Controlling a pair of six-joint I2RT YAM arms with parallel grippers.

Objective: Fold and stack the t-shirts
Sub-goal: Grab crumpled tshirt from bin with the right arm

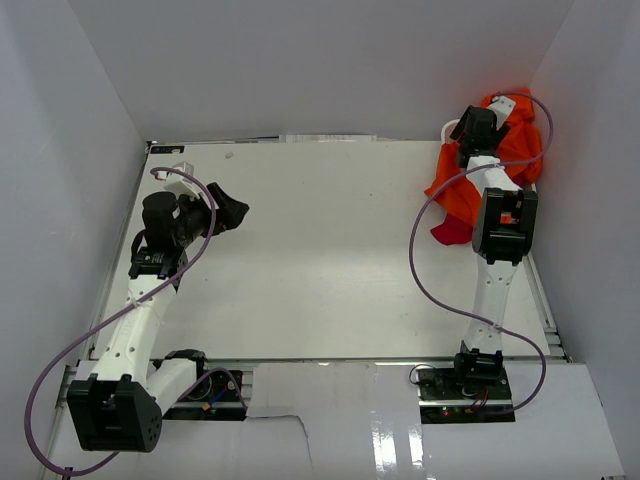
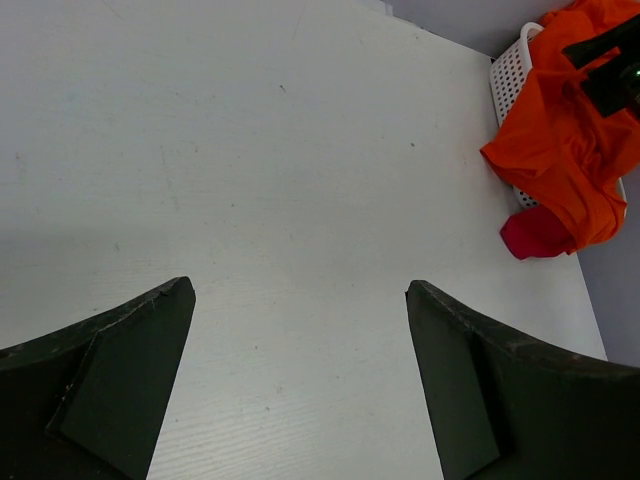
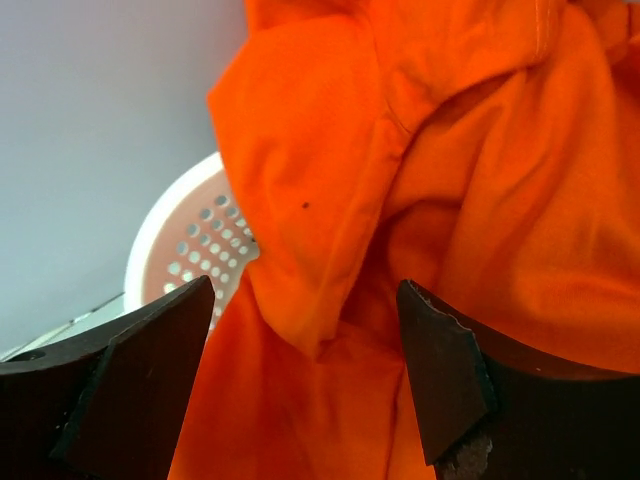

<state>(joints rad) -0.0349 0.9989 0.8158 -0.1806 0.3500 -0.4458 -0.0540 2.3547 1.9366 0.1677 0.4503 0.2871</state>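
A large bright orange t-shirt (image 1: 522, 150) (image 2: 570, 150) (image 3: 450, 150) is heaped in and over a white lattice basket (image 2: 510, 70) (image 3: 190, 240) at the table's far right corner. A crimson t-shirt (image 1: 452, 232) (image 2: 535, 235) pokes out from under its lower edge. My right gripper (image 1: 470, 130) (image 3: 305, 285) is down on the orange heap. Its jaws stand wide apart, with a hanging fold of orange cloth between them that neither pad pinches. My left gripper (image 1: 235, 212) (image 2: 300, 290) hovers open over the bare white table (image 1: 320, 250) at the left, nothing between its fingers.
White walls close in the table on the left, back and right. The basket stands tight against the right wall. A purple cable loops beside each arm. The arm bases are at the near edge.
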